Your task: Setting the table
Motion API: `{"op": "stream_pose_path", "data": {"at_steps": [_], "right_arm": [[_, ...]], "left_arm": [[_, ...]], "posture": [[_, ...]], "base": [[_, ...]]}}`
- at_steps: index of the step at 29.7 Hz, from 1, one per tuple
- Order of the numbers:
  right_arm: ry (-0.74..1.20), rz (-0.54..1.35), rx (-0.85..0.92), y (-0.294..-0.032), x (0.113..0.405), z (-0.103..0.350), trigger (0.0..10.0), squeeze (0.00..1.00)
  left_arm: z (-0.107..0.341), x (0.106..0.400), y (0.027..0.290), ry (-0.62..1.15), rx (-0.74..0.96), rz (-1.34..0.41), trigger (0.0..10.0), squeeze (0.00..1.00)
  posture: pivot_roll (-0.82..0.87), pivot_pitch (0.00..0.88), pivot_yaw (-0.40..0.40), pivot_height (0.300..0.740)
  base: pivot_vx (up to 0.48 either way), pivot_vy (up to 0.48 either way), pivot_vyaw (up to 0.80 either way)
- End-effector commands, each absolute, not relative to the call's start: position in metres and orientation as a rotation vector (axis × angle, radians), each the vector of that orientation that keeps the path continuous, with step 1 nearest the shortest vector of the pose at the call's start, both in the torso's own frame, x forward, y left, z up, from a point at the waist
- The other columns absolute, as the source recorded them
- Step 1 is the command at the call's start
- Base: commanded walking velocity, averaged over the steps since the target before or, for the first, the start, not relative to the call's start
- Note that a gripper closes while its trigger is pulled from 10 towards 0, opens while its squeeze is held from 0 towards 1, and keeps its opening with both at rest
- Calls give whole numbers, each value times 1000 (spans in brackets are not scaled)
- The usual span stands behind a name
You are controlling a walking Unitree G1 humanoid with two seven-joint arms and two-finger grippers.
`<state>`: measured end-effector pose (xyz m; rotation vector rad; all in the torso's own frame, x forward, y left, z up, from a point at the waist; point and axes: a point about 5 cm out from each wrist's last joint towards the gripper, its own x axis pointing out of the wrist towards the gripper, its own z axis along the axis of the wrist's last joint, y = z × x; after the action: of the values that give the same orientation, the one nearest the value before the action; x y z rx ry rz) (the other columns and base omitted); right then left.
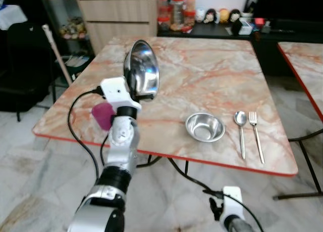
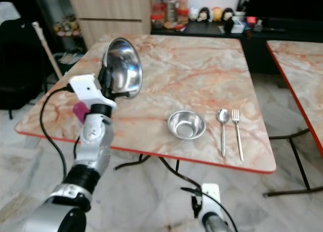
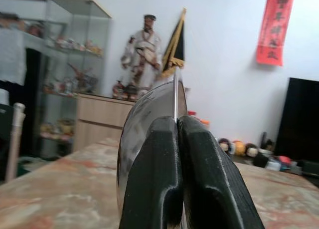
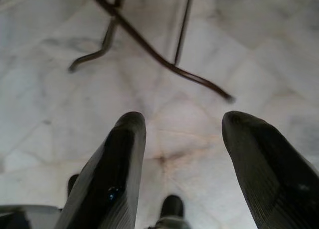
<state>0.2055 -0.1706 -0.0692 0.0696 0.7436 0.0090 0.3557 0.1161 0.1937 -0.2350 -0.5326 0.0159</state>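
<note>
- From the head camera I see my left tool (image 1: 132, 88) raised above the marble tabletop (image 1: 212, 75), pinching a steel bowl (image 1: 142, 69) on edge, upright.
- My left wrist view shows both fingers (image 3: 154, 179) clamped on the rim.
- A steel bowl (image 1: 205, 127), spoon (image 1: 240, 126) and fork (image 1: 256, 133) lie near the front edge.
- My right tool (image 4: 182, 164) hangs spread over the floor (image 4: 164, 74).

On the table (image 1: 202, 70) before me, a small bowl (image 1: 205, 127) sits near the front edge; just to its right lie a spoon (image 1: 240, 126) and, right of that, a fork (image 1: 256, 133), side by side. A bowl (image 1: 142, 69) stands on edge above the table's left part, pinched in my left gripper (image 3: 177, 139).
</note>
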Motion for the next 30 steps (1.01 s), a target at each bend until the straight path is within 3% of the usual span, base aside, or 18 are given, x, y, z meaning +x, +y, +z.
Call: {"op": "stream_pose_path", "data": {"at_steps": [1,11,23,30], "right_arm": [[738,-23,87,-177,206,-68,10000,0],[746,-29,96,-177,205,-69,10000,0],[746,-30,102,-178,205,-69,10000,0],[734,-38,104,-179,207,-68,10000,0]], "left_arm": [[203,355,108,-574,-242,-3,10000,0],[204,355,110,-577,-246,5,10000,0],[205,356,112,-577,-250,15,10000,0],[211,357,114,-595,-263,25,10000,0]], "posture": [[-21,0,24,740],[-22,0,26,740],[-23,0,26,740],[-32,0,29,740]], "base": [[0,-349,0],[0,-349,0],[0,-350,-800],[0,-352,0]]}}
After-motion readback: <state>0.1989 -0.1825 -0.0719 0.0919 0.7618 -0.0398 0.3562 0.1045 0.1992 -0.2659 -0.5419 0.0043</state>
